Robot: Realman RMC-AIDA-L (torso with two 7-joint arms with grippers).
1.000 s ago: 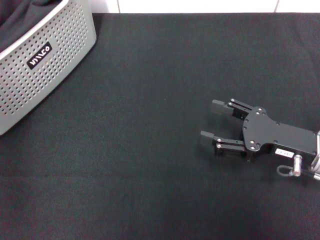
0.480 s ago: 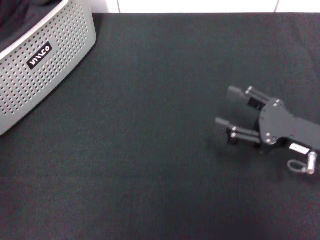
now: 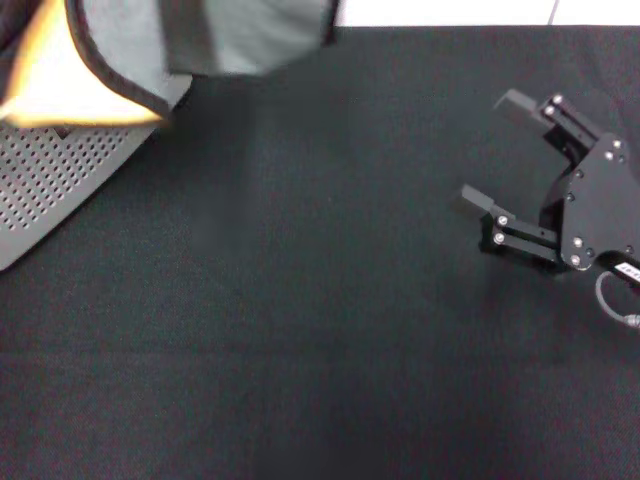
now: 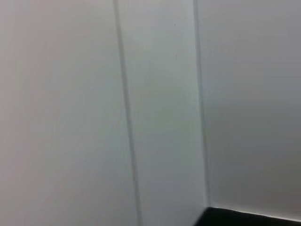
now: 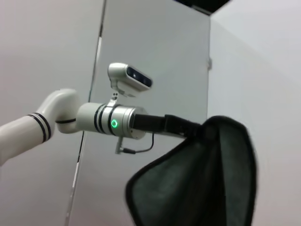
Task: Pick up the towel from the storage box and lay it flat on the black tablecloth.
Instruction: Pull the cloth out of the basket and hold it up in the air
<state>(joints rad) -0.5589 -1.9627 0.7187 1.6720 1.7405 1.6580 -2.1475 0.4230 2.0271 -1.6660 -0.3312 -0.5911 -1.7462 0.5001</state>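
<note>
The towel (image 3: 215, 35) hangs in the air at the far left, above the storage box (image 3: 50, 190). Its grey-green face, orange-yellow face and black hem all show. The right wrist view shows my left gripper (image 5: 194, 129) shut on the top of the hanging towel (image 5: 197, 183); the head view does not show this gripper. My right gripper (image 3: 490, 150) is open and empty, raised above the right side of the black tablecloth (image 3: 300, 300), well apart from the towel.
The towel hides part of the storage box's rim and label. A white wall (image 3: 440, 10) runs along the tablecloth's far edge. The left wrist view shows only that wall (image 4: 150, 94) and a corner of the tablecloth (image 4: 249, 220).
The towel has risen out of the storage box into view at the top left. My right gripper has risen and turned, staying open.
</note>
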